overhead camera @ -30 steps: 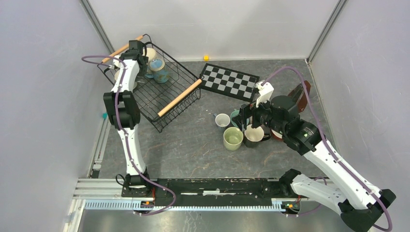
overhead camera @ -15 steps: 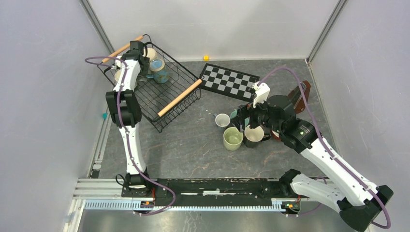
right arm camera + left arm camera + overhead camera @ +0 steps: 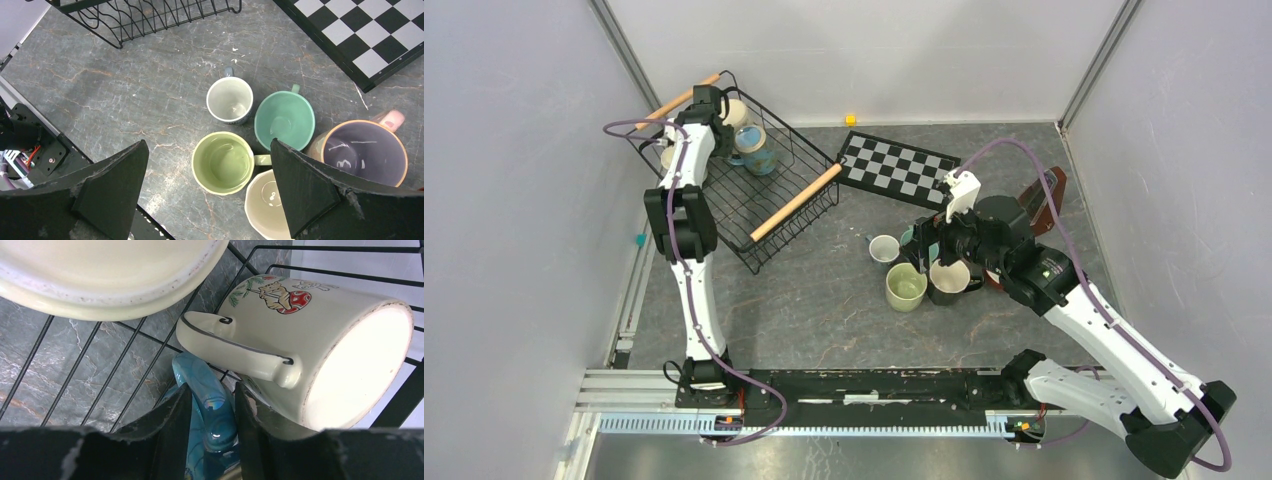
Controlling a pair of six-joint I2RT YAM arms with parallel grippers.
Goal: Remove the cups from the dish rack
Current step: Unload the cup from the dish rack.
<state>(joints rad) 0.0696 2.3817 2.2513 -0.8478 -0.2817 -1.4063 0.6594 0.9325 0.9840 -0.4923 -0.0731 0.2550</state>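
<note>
Left gripper [image 3: 212, 407] clamps teal mug [image 3: 757, 155] handle in dish rack [image 3: 796, 203], far left; right gripper [image 3: 208, 145] wide above grouped mugs [image 3: 222, 162].

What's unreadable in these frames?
- Left wrist: teal mug, only the handle and part of the body show; left gripper and bottom edge hide the rest.
- Left wrist: cream object, cut by top edge.
- Right wrist: cream cup, cut by bottom edge.
- Top external: brown object, mostly behind right arm.

You see the black wire dish rack [image 3: 796, 160] at the back left. Three cups lie in it: a cream picture cup [image 3: 320, 340] on its side, a blue cup [image 3: 760, 157] and another cream cup [image 3: 100, 270]. Five stand close together outside: white cup [image 3: 230, 99], teal cup [image 3: 284, 119], green cup [image 3: 222, 162], pale cup [image 3: 267, 202], pink cup [image 3: 362, 152].
</note>
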